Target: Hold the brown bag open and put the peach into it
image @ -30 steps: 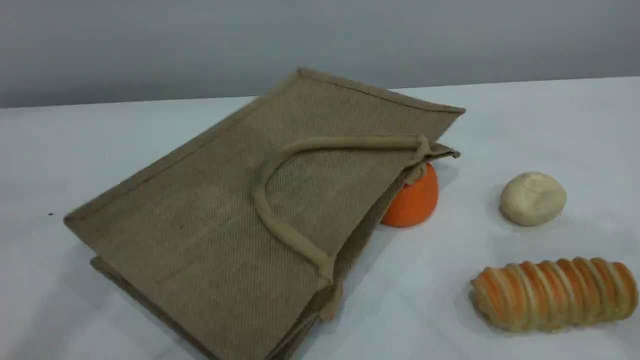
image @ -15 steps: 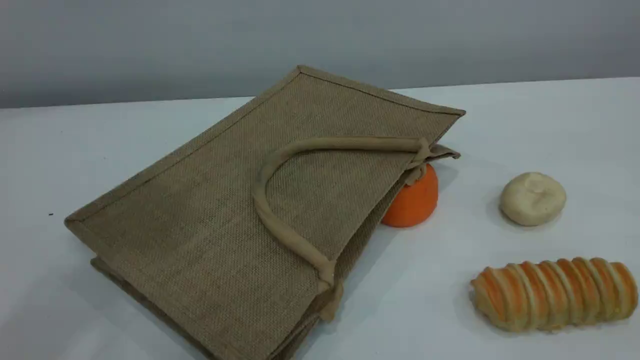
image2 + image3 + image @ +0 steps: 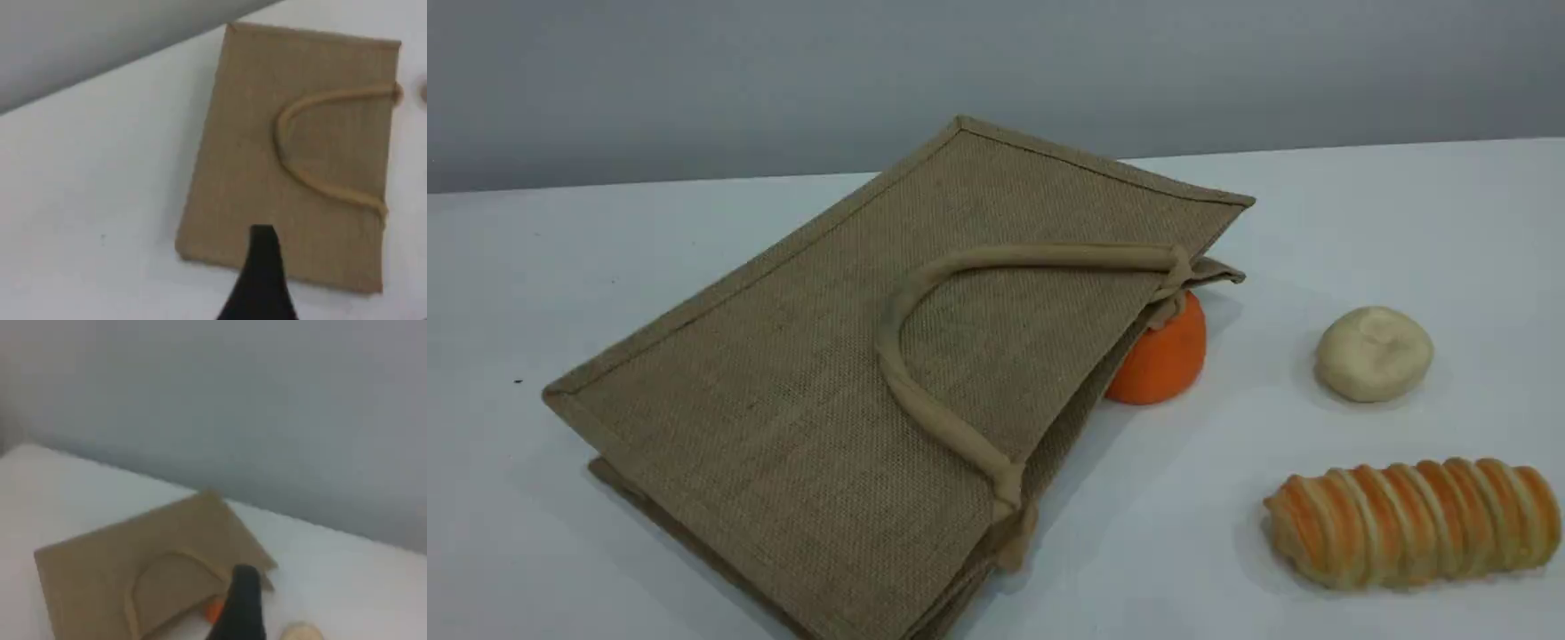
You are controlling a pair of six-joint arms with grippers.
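Bag [image 3: 800,391] lies flat on the bench [image 3: 1316,222], mouth closed; the peach shows. Both claws hover wide, empty. We lift the top handle [image 3: 925,400] first, without disturbing the peach [image 3: 1169,356].

My claw [image 3: 243,613] hangs above the white worktop [image 3: 347,573]; beyond its dark tip the brown bag [image 3: 100,567] lies flat, an orange fruit [image 3: 213,611] peeking at its edge.

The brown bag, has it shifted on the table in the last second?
No. The brown bag lies in the same spot, its mouth edge still over the orange fruit.
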